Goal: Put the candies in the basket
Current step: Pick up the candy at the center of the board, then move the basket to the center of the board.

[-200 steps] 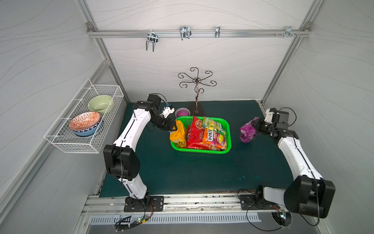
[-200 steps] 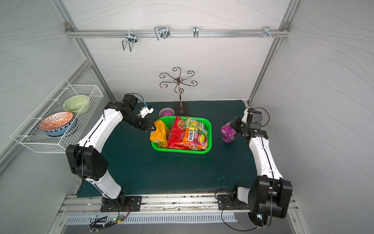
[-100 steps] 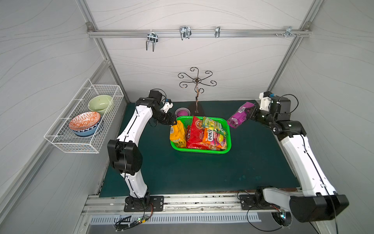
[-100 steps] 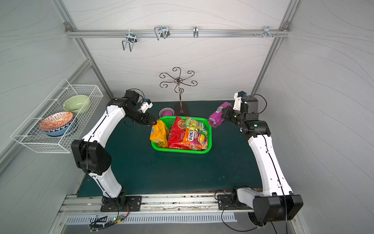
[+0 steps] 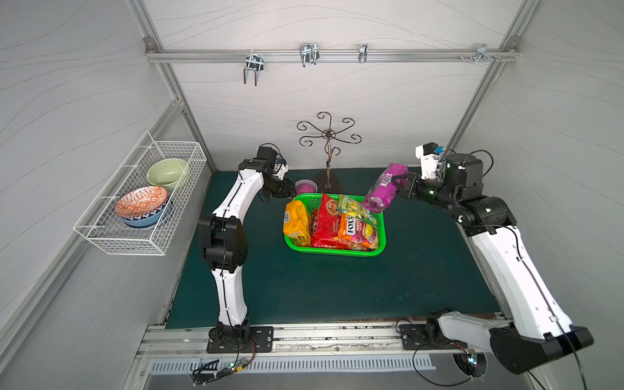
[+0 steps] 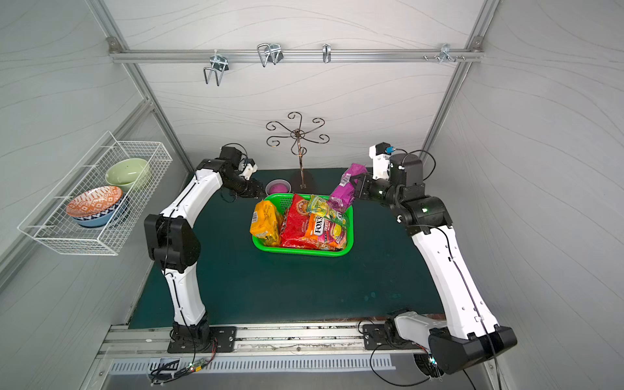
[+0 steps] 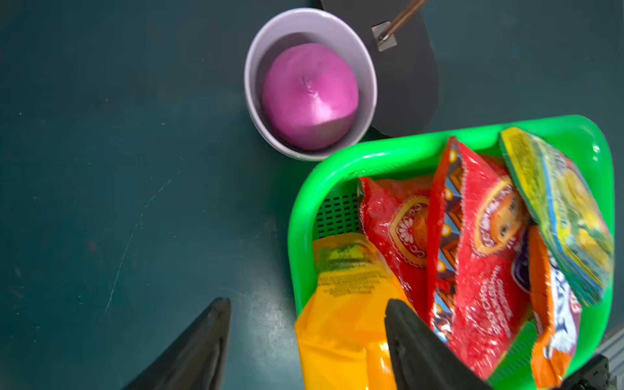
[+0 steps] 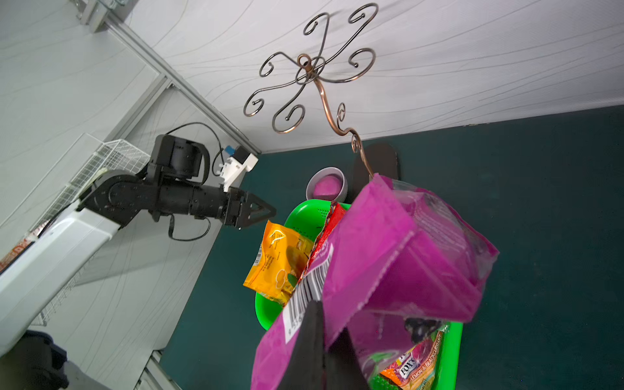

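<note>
While the basket holds five candy bags, the right gripper pinches a purple bag, left gripper gapes empty.

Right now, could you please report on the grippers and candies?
Right gripper shut on purple bag, over basket corner. Left gripper open, empty, by yellow bag. Other candies in basket; nothing blocking.

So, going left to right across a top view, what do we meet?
wire rack → orange bag → red bag → purple bag
</note>
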Controlling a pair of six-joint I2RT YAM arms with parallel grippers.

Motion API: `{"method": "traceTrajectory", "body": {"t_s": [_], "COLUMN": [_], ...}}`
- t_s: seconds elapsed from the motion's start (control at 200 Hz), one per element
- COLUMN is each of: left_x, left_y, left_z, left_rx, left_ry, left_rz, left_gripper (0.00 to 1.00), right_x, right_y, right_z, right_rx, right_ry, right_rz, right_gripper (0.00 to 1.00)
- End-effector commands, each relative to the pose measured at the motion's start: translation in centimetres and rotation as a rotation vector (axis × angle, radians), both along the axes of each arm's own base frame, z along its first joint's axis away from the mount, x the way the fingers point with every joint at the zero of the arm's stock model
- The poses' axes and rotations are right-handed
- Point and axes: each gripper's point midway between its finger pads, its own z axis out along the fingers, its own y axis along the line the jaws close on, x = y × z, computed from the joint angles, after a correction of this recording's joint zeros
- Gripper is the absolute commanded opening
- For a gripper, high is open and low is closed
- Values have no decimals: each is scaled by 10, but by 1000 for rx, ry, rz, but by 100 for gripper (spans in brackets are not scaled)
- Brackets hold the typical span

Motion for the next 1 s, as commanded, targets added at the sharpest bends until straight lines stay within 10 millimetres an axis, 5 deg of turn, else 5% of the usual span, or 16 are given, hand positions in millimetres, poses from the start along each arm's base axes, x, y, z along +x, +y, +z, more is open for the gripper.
{"method": "traceTrajectory", "body": {"t_s": [0.0,0.275,0.535,0.655,0.995], "left_x": [21,8,-25,-46,-108], "left_y": [-6,-31,-44,-55,-66], "left_z": [-13,-44,-69,-69,-61], "left_rx": [43,68,51,-29,-122], "left_ry": [-37,37,158,231,339], "left_rz": [-11,-170,-275,-330,-365], "left_gripper": [72,71,70,61,60], "right_x": [-13,-20,-17,-16,-29], "right_y": [5,6,8,15,72], "right_z": [38,41,34,35,45], "right_rx": [13,-19,-26,-9,0], "right_ry": [-141,-165,-145,-134,-153], "right_rz": [53,78,89,123,314], "right_gripper": [0,0,0,0,0]}}
